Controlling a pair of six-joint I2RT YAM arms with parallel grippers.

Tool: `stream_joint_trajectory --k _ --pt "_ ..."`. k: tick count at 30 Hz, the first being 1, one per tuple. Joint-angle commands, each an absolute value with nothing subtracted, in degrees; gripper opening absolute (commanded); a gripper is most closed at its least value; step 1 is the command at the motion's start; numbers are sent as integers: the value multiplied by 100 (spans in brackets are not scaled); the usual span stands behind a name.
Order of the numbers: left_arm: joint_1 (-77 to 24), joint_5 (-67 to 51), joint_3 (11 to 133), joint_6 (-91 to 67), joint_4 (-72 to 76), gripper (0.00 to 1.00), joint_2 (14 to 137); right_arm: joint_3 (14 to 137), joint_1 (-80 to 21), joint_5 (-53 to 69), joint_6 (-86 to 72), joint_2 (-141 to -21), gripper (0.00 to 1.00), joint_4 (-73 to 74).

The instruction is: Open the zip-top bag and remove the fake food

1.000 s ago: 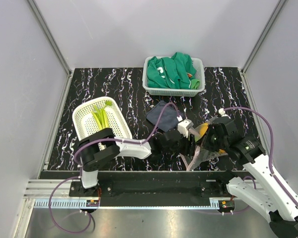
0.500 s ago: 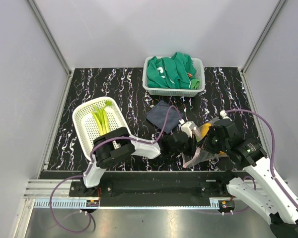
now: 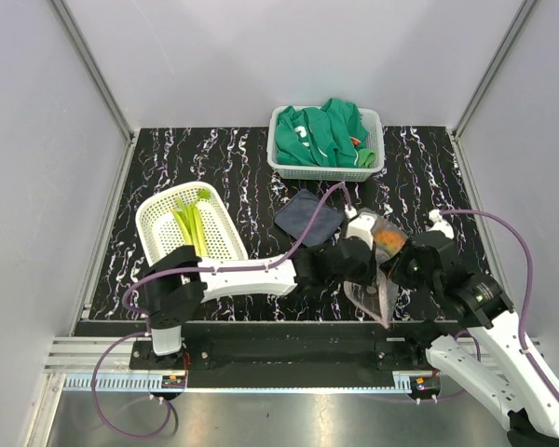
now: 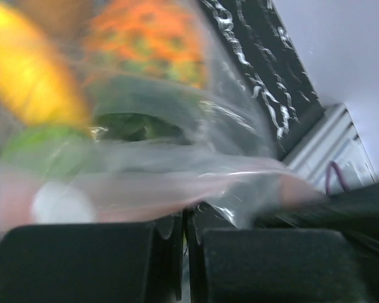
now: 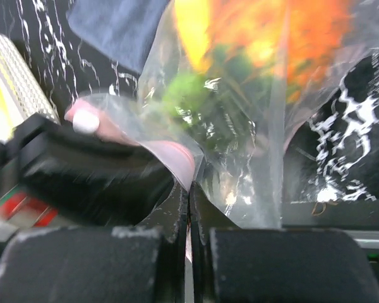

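The zip-top bag [image 3: 382,272] is hanging just off the near-right corner of the dark cloth [image 3: 307,219], pinched between the two arms and apparently lifted off the worktop [image 3: 214,168]. The fake food [image 3: 389,240] is sitting inside it: an orange pineapple [image 4: 153,36], something yellow and something green, all blurred behind the film.

The left gripper [image 4: 185,224] is clenching the film right under the pinkish zip strip [image 4: 145,192], jaws pressed together. The right gripper [image 5: 189,214] is clamping the same end of the bag from the other side, jaws also shut on plastic. The two are working almost nose to nose.

Risks as I am reading them:
- I cannot tell whether each gripper is holding one lip or both layers. If either is holding both, pulling apart would strain or tear the film rather than part the zip.
- The film is slick and crinkly, so a hard tug could slip it out of one gripper and leave the loaded bag swinging from the other.
- If the mouth pops open while tipping downward, pieces could spill onto the worktop.

Around: the cloth is lying just beside the bag and could get dragged. A purple cable [image 3: 303,223] is looping across the cloth. Well left of the cloth, a white basket [image 3: 158,209] is holding a pale green leek [image 3: 191,223]. Behind the cloth, a grey basket [image 3: 326,170] is holding a green garment [image 3: 321,135]. The left arm is stretching across in front of the cloth, crowding any approach from that side.
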State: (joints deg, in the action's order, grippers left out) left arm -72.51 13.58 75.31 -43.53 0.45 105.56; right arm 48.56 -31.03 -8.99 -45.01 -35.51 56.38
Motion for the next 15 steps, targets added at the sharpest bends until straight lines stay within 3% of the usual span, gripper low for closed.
stream_joint_trajectory --k 1,8,15 --pt "-7409 1442 8592 -3920 -1211 0 10187 5308 -3129 -1546 -4281 -3463 0 5423" --pt "-7725 1301 9606 -3700 -2248 0 9950 6063 -3129 -2012 -3745 -3858 0 5458" --pt "-7805 1749 9413 -2965 -2768 0 9291 6196 -3129 -2303 -3393 -3613 0 5660"
